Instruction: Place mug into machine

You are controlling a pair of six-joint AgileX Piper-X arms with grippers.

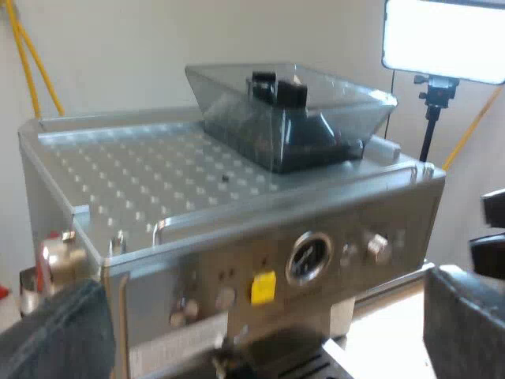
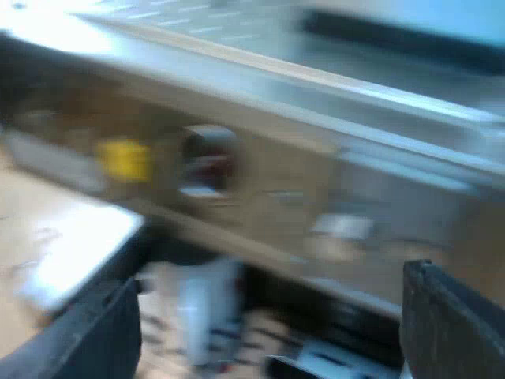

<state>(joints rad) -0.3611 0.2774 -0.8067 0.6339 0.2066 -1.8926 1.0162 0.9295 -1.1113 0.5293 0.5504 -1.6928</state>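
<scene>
Pale wooden table [image 1: 390,320], espresso machine [image 1: 237,229] standing directly on it

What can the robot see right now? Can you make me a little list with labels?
machine: espresso machine, silver, close in front of both hands
on top: bean hopper, dark and see-through
front panel: round gauge, yellow square, knobs
left hand: open, facing the machine's front
right hand: open, near the machine's front
under the front: pale shape, maybe the mug, cannot tell
behind the machine: lamp on a stand
</scene>
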